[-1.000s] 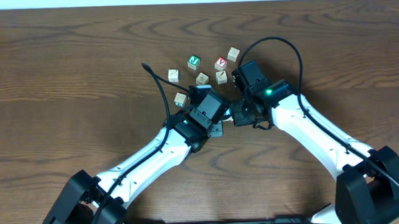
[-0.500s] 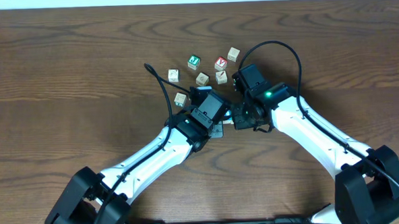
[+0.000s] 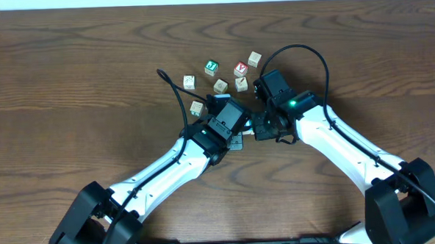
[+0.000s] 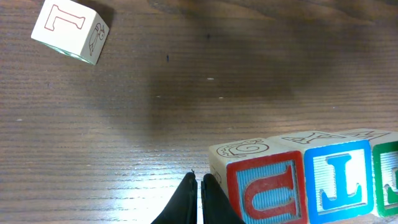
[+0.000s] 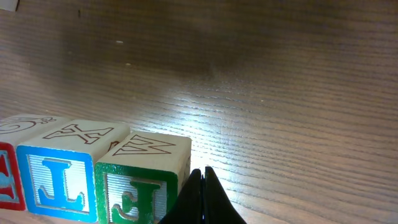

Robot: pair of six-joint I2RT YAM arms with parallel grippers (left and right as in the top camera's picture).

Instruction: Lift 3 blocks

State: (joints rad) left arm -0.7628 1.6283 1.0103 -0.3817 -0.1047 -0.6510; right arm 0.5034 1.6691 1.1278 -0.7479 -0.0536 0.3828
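Wood-grain bench (image 3: pixel 68 70), touching row: blue block (image 4: pixel 339 180) mid, red block (image 4: pixel 267 183) and green block (image 4: pixel 387 174) flanking it. Left hand (image 4: pixel 199 198) and right hand (image 5: pixel 200 194) fully closed, empty, just outside those. Light, stiff, probably slick: squeeze end faces, row may buckle

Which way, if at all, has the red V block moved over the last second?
No. The red V block keeps its spot, with the same gap to the table's far edge.

Robotics lab bench, wood-grain table (image 3: pixel 68 62), two robot arms (image 3: pixel 168 164), scattered toy letter cubes (image 3: pixel 221 85)
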